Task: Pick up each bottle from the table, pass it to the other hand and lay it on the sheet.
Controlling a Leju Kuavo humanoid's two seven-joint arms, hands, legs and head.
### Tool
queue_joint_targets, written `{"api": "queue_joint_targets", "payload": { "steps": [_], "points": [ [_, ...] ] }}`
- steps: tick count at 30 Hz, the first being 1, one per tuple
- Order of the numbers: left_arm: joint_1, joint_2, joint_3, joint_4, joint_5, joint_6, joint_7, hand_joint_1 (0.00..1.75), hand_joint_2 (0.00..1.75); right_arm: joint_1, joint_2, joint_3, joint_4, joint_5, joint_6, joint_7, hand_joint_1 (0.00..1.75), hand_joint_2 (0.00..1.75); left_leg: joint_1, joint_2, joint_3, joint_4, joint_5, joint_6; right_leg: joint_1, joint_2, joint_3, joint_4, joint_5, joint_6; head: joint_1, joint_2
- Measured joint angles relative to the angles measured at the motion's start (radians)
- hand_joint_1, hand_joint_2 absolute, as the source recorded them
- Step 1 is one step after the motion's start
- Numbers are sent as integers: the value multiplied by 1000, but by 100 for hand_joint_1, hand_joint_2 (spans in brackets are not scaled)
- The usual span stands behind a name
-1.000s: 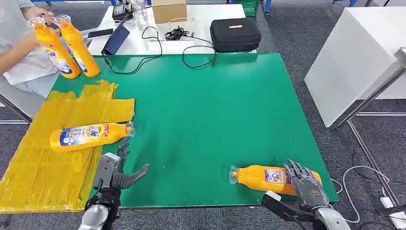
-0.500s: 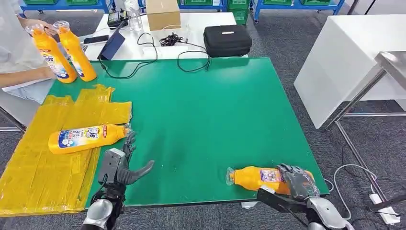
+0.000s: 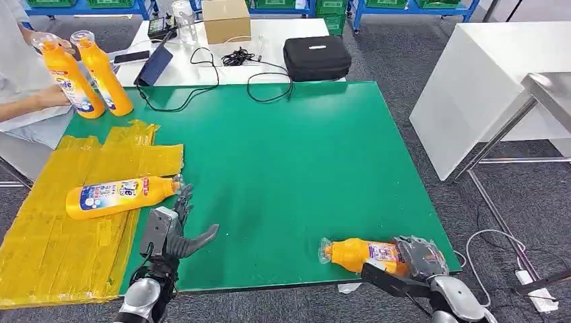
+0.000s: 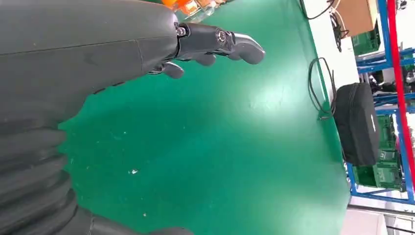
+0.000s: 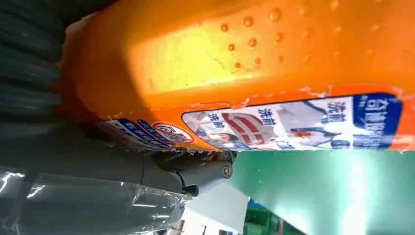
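Four orange bottles (image 3: 367, 254); one yellow sheet (image 3: 60, 235); one black case (image 3: 316, 57).

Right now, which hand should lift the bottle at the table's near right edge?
Right hand: its fingers already wrap the bottle. The left hand hovers open, at the near left of the green mat.

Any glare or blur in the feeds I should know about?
Right wrist view: bottle very close, with a bright highlight on its orange side; label readable. Left wrist view: soft sheen on the green mat, left hand dark. Head view: evenly lit, sharp.
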Motion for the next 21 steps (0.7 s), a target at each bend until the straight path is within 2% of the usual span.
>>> {"api": "queue_joint_targets", "payload": {
  "steps": [4,5,6,7,8,9,10,11,14,21],
  "points": [
    [12,-1,0,-10,0,12,3,0,175,18,62,-20,-21,5,-146,-34,175,175,0,6,-1,0,-1,-1,0,0,-1,0,0,0,1,0],
    [18,-2,1,-14,0,15,5,0,175,30,88,-30,-32,3,-189,-49,175,175,0,7,-3,-1,-1,-1,-1,0,-3,1,2,2,0,0],
    [24,-3,1,-18,0,17,6,0,175,40,113,-37,-47,-2,-237,-74,175,175,0,8,-12,0,-1,-1,-3,-1,-5,1,9,8,0,0],
    [30,-3,1,-21,0,20,6,0,175,38,148,-48,-76,-22,-299,-110,175,175,-1,9,-13,0,-2,-1,-5,-1,-8,0,23,12,0,0],
    [34,-4,1,-23,0,20,5,0,175,34,180,-55,-103,-46,-345,-148,175,175,-5,9,-13,1,-2,-1,-6,-1,-10,0,36,11,0,0],
    [38,-6,1,-24,0,21,1,0,175,31,211,-65,-133,-83,-388,-194,175,175,-6,6,-13,1,0,-1,-7,-3,-11,1,33,6,-2,0],
    [42,-7,0,-26,7,22,-4,0,175,30,238,-76,-163,-125,-422,-239,175,175,-6,0,-16,0,4,-2,-6,-11,-13,2,34,8,-1,0],
    [47,-7,0,-27,11,21,-9,0,175,30,262,-86,-191,-168,-446,-280,175,175,-5,-7,-19,0,11,-7,-4,-16,-14,3,35,5,1,0],
    [56,-6,-5,-27,28,10,-15,0,175,24,322,-109,-252,-269,-496,-365,175,175,-3,-13,-26,1,12,-8,-2,-24,-22,7,39,3,0,0],
    [55,-4,-37,-40,53,-48,-7,0,175,2,414,-147,-304,-357,-522,-425,175,175,-2,-17,-33,0,8,-12,-3,-27,-29,9,34,-2,0,0]
  ]
}}
